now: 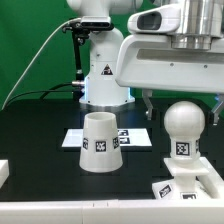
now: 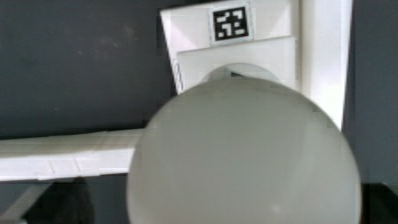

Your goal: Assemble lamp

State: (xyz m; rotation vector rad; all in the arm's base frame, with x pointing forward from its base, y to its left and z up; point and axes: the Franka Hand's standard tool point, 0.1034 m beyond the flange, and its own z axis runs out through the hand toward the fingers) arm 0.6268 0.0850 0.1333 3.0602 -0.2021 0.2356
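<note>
The bulb (image 1: 185, 122) is standing upright on the base (image 1: 190, 178) at the exterior view's lower right. Its ball head is pointing up, its neck is going down into the block, and its long axis is running vertical; whether it is fully seated is not showing. In the wrist view the rounded head (image 2: 240, 150) is filling most of the picture, with the tagged face of the base (image 2: 228, 30) peeking out beyond it. The claw (image 1: 183, 106) is hanging just above the head with its fingers spread wide to either side, pinching nothing. The shade (image 1: 101, 145) is sitting well apart on the dark counter (image 1: 40, 150), toward the exterior view's left. Its wide end is facing down, its narrower open mouth is facing up and its axis is vertical, and it is partly covering the marker board (image 1: 130, 134) behind it. All three parts are looking like stiff, light, matte plastic, unlikely to give under the fingers. The ball is probably offering a slippery, rolling hold, so the neck below it is seeming the safer place to grip. The shade, being hollow and tapered, is likely calling for a pinch across its rim wall, one finger inside and one outside, since the sloping flanks could be squeezing downward out of a plain side grip.
</note>
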